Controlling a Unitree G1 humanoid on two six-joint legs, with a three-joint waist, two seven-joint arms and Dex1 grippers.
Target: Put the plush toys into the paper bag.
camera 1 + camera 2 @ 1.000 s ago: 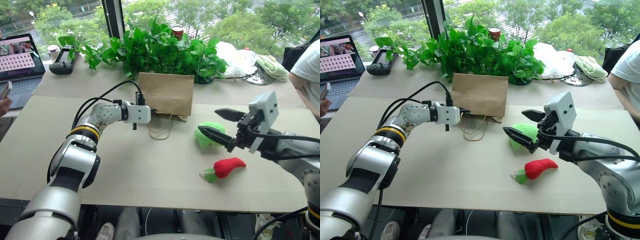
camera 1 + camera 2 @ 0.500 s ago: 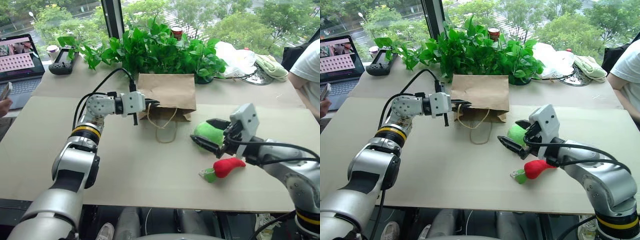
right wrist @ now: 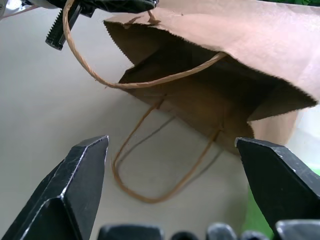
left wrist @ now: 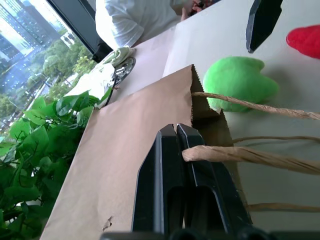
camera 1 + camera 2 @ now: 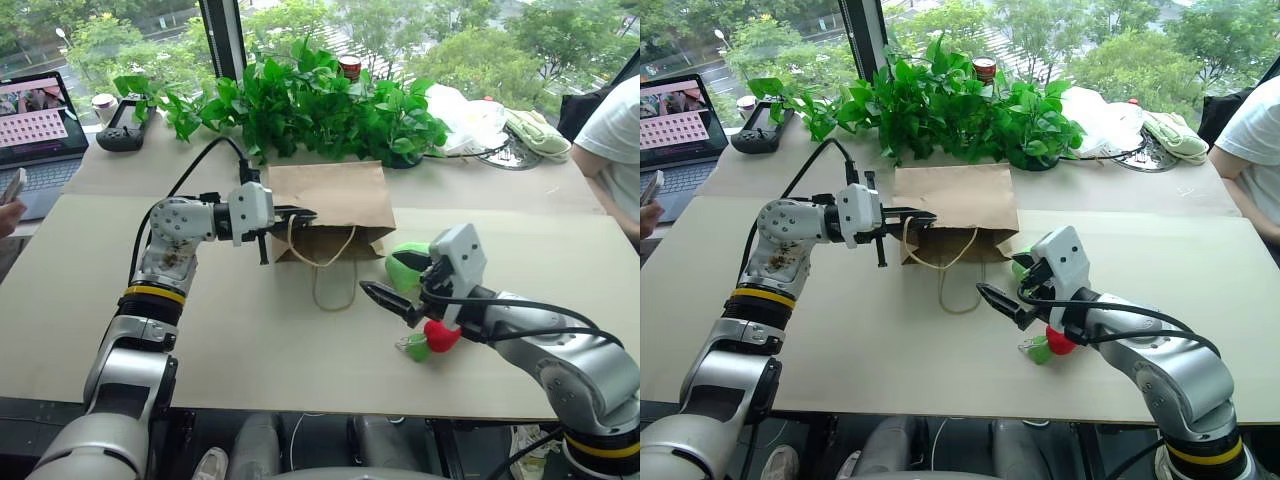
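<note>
Since a second ago my left gripper [image 5: 300, 214] has lifted the upper handle [image 4: 235, 154] of the paper bag [image 5: 335, 195], so the bag's mouth now gapes toward me, and my right gripper [image 5: 398, 283] has come down and in toward the bag's lower handle. My left fingers are pressed together, pinching that twisted cord against the bag's top edge; the cord arcs from them across the opening. The lower handle [image 5: 333, 290] lies flat on the table [image 5: 250, 340], trailing toward six o'clock from the bag.

My right fingers stand wide apart and hold nothing. They point toward the bag's lower handle; the green plush toy [image 5: 405, 265] sits on the table just beside the bag's corner at about four o'clock from it. The red chili plush toy [image 5: 437, 335] lies at six o'clock from the green one, partly hidden under my right wrist, its green stem end [image 5: 415, 348] pointing toward eight o'clock.

Leafy plants [image 5: 320, 100] line the table's far edge at twelve o'clock behind the bag, a laptop [image 5: 35, 125] sits at ten o'clock, and a person's white sleeve [image 5: 615, 130] shows at two o'clock
</note>
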